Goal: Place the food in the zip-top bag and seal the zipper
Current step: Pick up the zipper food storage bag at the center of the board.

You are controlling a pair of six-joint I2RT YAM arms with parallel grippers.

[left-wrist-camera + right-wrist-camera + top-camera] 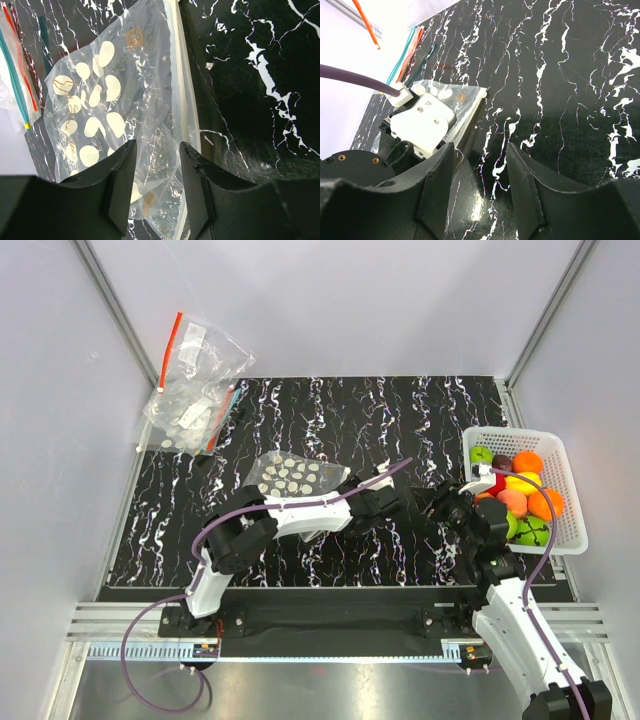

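The dotted zip-top bag (292, 475) (100, 115) lies flat on the black marbled mat, and nothing shows inside it. Its pale zipper (183, 90) runs along the right-hand mouth edge. My left gripper (350, 490) (157, 145) is open, its jaws straddling the bag's film close to that edge, with a gap on both sides. The food (520, 495), red, green, orange and yellow toys, is piled in a white basket (515, 433) at the right. My right gripper (428, 502) (480, 150) hovers open over bare mat just right of the left gripper, holding nothing. It also looks onto the bag (455, 97).
A heap of other clear bags with red and teal strips (195, 385) (15, 90) lies at the far left, partly off the mat (400, 420). White walls enclose the table. The left arm's purple cable (355, 75) crosses the right wrist view.
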